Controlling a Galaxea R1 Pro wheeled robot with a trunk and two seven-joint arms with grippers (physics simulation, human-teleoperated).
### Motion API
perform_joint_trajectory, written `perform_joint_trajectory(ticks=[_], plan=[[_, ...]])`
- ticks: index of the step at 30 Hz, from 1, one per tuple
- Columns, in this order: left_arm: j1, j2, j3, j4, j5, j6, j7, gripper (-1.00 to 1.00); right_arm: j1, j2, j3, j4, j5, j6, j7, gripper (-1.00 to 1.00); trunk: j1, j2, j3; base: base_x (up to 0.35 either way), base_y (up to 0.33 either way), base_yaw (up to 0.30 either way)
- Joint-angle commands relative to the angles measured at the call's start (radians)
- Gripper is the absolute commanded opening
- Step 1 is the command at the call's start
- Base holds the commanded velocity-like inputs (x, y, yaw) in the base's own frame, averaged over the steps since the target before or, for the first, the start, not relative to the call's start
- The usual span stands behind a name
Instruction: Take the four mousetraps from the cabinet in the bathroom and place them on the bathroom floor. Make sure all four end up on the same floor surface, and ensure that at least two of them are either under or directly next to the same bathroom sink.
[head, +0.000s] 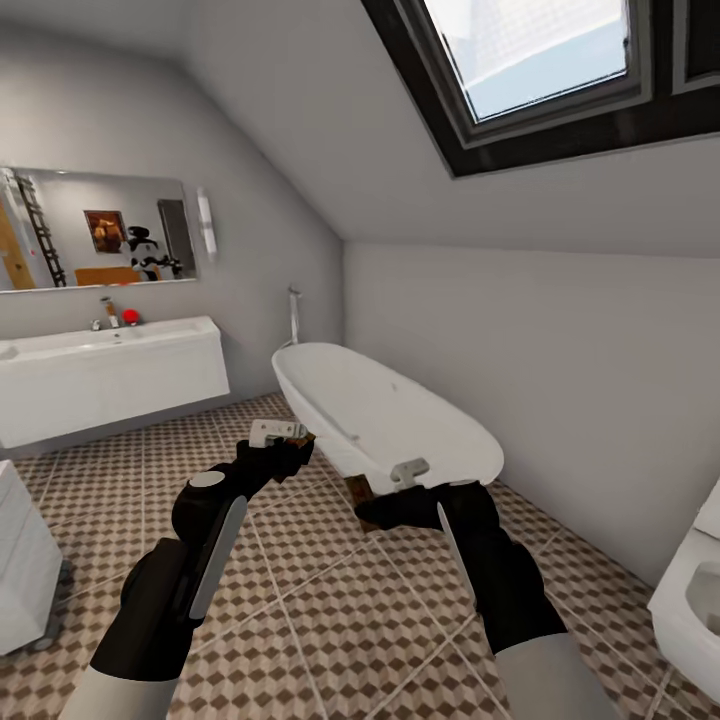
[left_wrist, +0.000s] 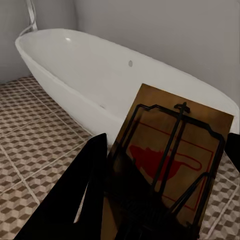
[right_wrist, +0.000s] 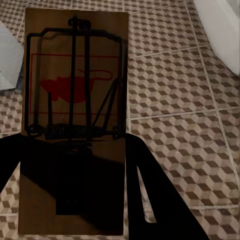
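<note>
Mousetraps are held one in each arm, both raised above the bathroom floor (head: 330, 600). The left end effector (head: 285, 445) is clamped on a mousetrap (left_wrist: 170, 165); the left wrist view shows the brown board with its wire frame and red mouse print sticking out past the dark fingers (left_wrist: 80, 200), tilted, with the bathtub (left_wrist: 100, 75) close behind it. The right end effector (head: 385, 505) grips a second mousetrap (right_wrist: 75, 100); in the right wrist view the board runs straight out between the two fingers (right_wrist: 150, 190), its far edge over the cube-patterned tiles.

In the head view both traps show only as small brown slivers at the fingertips, just beside the near rim of the white tub (head: 390, 415). The tub stands diagonally across the room, its long side near the sloped grey wall (head: 540, 330).

A long white sink unit (head: 110, 375) hangs on the far wall at the left under a mirror (head: 95, 230), with a strip of open tiles beneath it. The widest open floor lies between that unit, the tub and the robot. A white toilet (head: 690, 600) sits at the right edge, and a white object (head: 25, 560) at the left edge.
</note>
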Motion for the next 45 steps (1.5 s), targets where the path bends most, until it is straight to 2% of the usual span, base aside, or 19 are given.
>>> perform_joint_trajectory(ticks=[1,7,12,36,45], plan=[[-0.001,0.000,0.000,-0.001,0.008,0.005,0.003,-1.00,-0.001,0.000,-0.001,-0.001,0.005,-0.003,0.006,-1.00,0.000,-0.001,-0.002,0.213,-0.108,0.118],[-0.001,0.000,0.001,-0.001,0.009,0.006,0.003,-1.00,-0.001,0.000,-0.002,0.000,-0.055,-0.051,0.004,-1.00,0.000,-0.001,-0.002,0.217,-0.075,0.067],[-0.001,0.000,0.001,-0.001,0.009,0.006,0.003,-1.00,-0.001,0.000,0.007,0.013,-0.070,-0.061,0.004,-1.00,0.000,-0.001,0.004,0.200,-0.017,0.134],[-0.002,0.000,0.002,0.008,0.015,0.007,0.003,-1.00,-0.001,0.000,0.021,0.022,-0.076,-0.071,0.004,-1.00,0.000,-0.001,0.037,0.127,0.045,0.188],[-0.002,-0.001,0.002,0.027,0.014,0.007,0.004,-1.00,-0.001,0.000,0.020,0.030,-0.078,-0.084,0.004,-1.00,0.000,-0.001,0.048,0.192,-0.110,0.166]])
